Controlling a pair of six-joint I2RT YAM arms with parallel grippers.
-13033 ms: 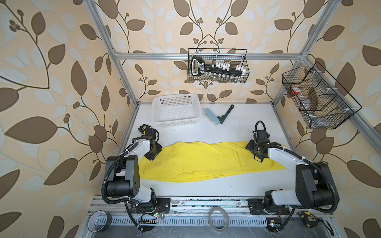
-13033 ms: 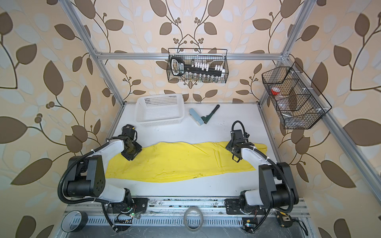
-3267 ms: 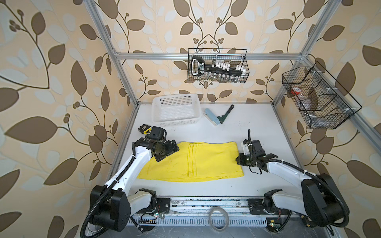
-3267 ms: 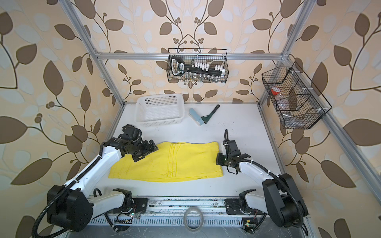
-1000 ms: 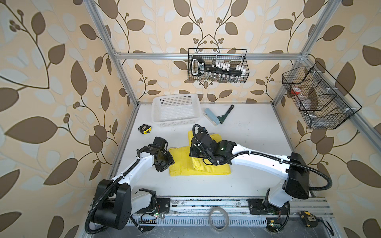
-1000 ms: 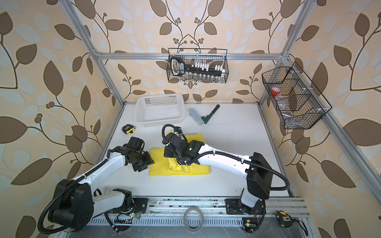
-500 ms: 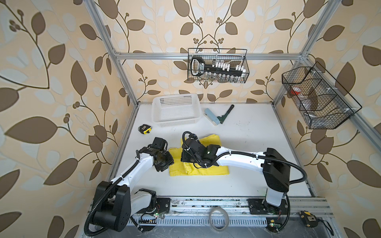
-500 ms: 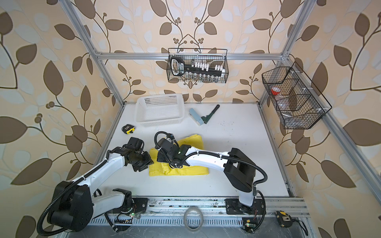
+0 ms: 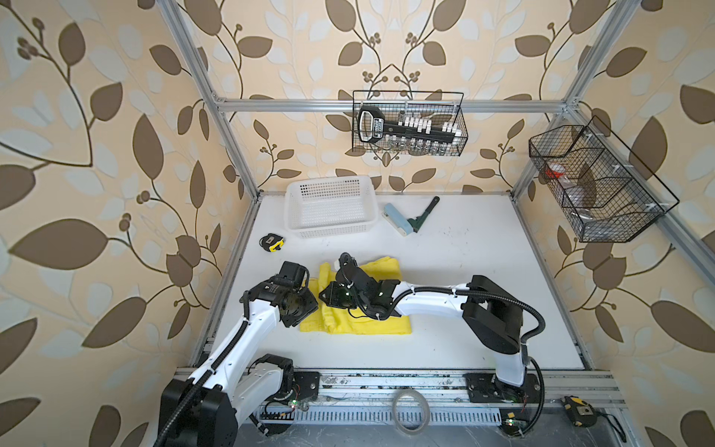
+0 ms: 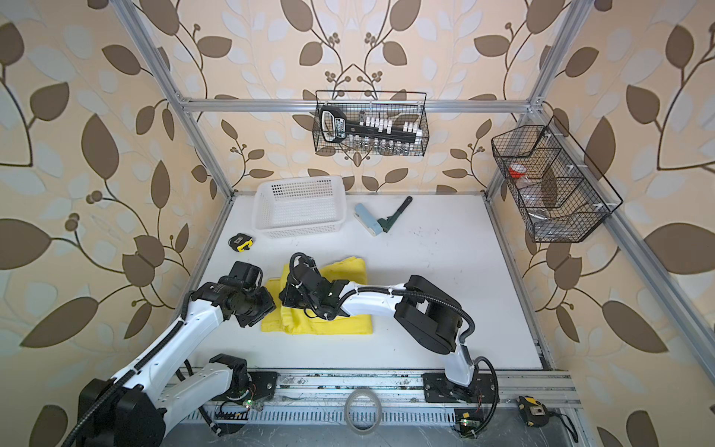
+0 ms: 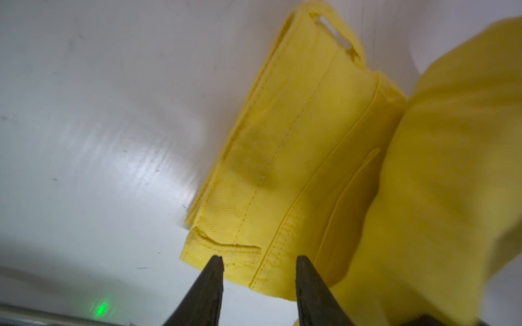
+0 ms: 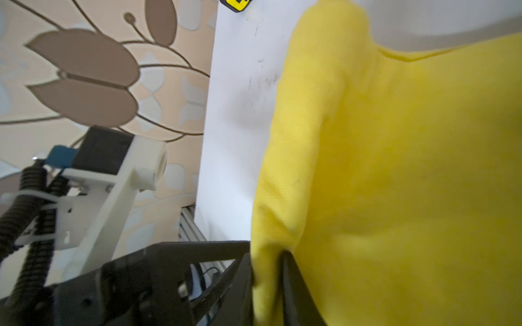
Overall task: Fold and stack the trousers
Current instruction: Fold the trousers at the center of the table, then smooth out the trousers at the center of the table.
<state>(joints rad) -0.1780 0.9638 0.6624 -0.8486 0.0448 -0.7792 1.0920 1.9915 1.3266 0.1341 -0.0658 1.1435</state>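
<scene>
Trousers: the yellow trousers (image 9: 367, 327) were laid folded on the near-left part of the desk (image 9: 464, 271). In both top views their middle was covered by the right arm.
Left end effector: the left end effector (image 11: 258, 259) was seen with its fingers spread, the tips at a stitched corner of the trousers. Contact could not be made out.
Right end effector: in the right end effector (image 12: 267, 254), a raised fold of the trousers was pinched between narrowly set fingers. The cloth there was blurred.
Top views: both sets of fingers were hidden beneath the wrist housings.
Basket: the white basket (image 9: 332, 231) was set at the back of the desk, well apart from the trousers.
</scene>
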